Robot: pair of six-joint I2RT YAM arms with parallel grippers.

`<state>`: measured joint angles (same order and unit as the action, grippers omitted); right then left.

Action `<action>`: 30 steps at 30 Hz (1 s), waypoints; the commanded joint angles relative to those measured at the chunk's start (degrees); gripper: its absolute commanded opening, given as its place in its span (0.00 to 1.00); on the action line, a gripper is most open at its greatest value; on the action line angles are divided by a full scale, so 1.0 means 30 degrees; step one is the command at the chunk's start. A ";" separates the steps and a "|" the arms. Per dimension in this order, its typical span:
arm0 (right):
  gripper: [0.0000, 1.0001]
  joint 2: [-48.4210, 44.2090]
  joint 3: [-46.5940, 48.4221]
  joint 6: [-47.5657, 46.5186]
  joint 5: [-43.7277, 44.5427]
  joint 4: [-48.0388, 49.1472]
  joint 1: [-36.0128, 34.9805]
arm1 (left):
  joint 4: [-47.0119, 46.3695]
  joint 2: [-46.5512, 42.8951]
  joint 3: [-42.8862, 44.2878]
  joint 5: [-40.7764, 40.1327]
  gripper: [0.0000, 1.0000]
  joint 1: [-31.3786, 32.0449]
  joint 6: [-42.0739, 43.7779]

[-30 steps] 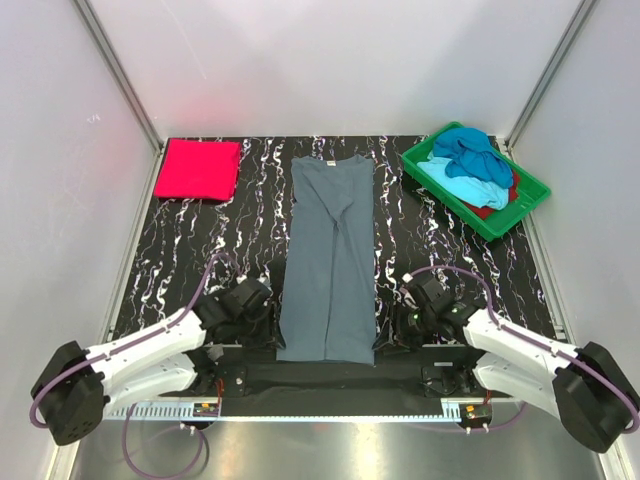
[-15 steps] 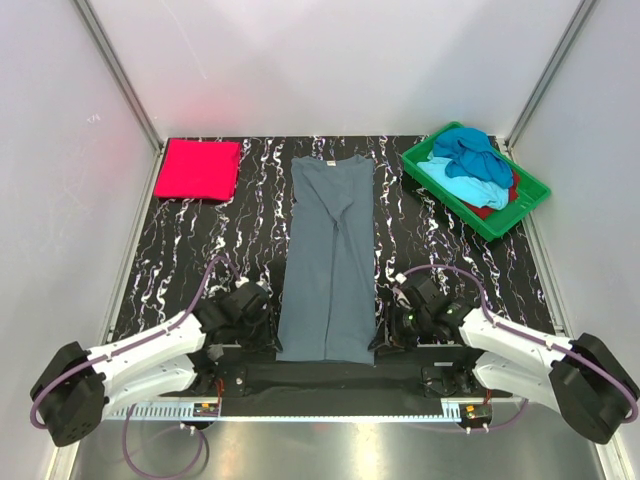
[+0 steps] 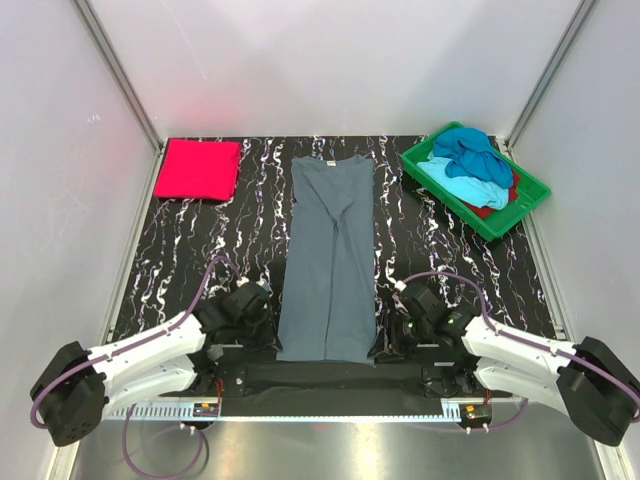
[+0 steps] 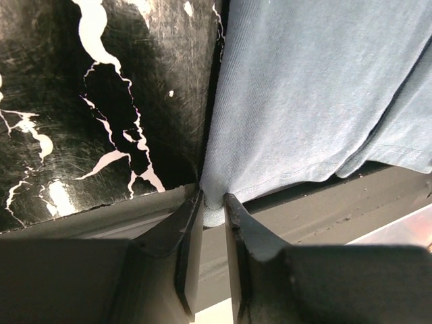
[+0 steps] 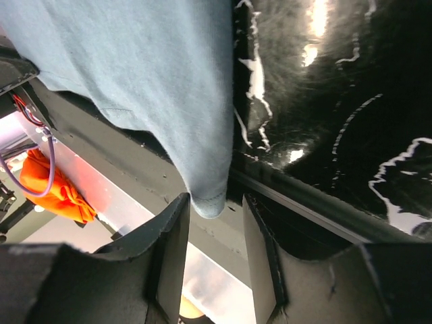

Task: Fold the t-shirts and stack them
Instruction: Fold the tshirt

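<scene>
Heaped in green tray (image 3: 447,197) at 1 o'clock: dark blue shirt (image 3: 470,150) over turquoise shirt (image 3: 470,187), red shirt (image 3: 490,209) beneath. Folded at 11 o'clock: red-pink shirt (image 3: 198,169). Flat at centre: slate grey-blue shirt (image 3: 330,260). Pinched on its 7 o'clock corner: left gripper (image 4: 212,212). Parted around its 5 o'clock corner: right gripper (image 5: 214,229).

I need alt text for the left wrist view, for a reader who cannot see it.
The left gripper, dark and two-fingered, pinches one corner of a slate grey-blue cloth t-shirt. The corner lies at the edge of a black white-veined table.
</scene>
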<state>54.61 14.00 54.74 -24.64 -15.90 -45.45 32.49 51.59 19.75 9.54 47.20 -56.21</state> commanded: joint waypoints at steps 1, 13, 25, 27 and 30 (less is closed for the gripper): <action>0.45 -0.0068 0.0226 0.0649 0.0538 0.0642 -0.0552 | -0.0898 0.0087 -0.0313 0.0482 0.22 0.0087 -0.0132; 0.07 0.0137 0.0518 0.1265 0.1622 0.1199 -0.1314 | -0.1221 0.0292 0.0037 0.0657 0.00 0.0087 -0.0659; 0.00 -0.0509 0.1951 0.1822 0.2764 0.0847 -0.1314 | -0.1133 0.2194 0.2585 0.1097 0.00 -0.0557 -0.0836; 0.00 -0.0070 0.2392 0.1559 0.2911 0.0643 -0.1315 | -0.1104 0.2723 0.3315 0.1185 0.00 -0.0819 -0.0514; 0.00 0.0546 0.3503 0.1063 0.3203 0.0350 -0.1285 | -0.0754 0.3338 0.4255 0.1331 0.00 -0.1462 0.0042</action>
<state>55.20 20.08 59.55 -17.69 -14.85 -49.04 30.87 60.51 28.18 11.86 44.66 -58.17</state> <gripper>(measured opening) 0.018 0.012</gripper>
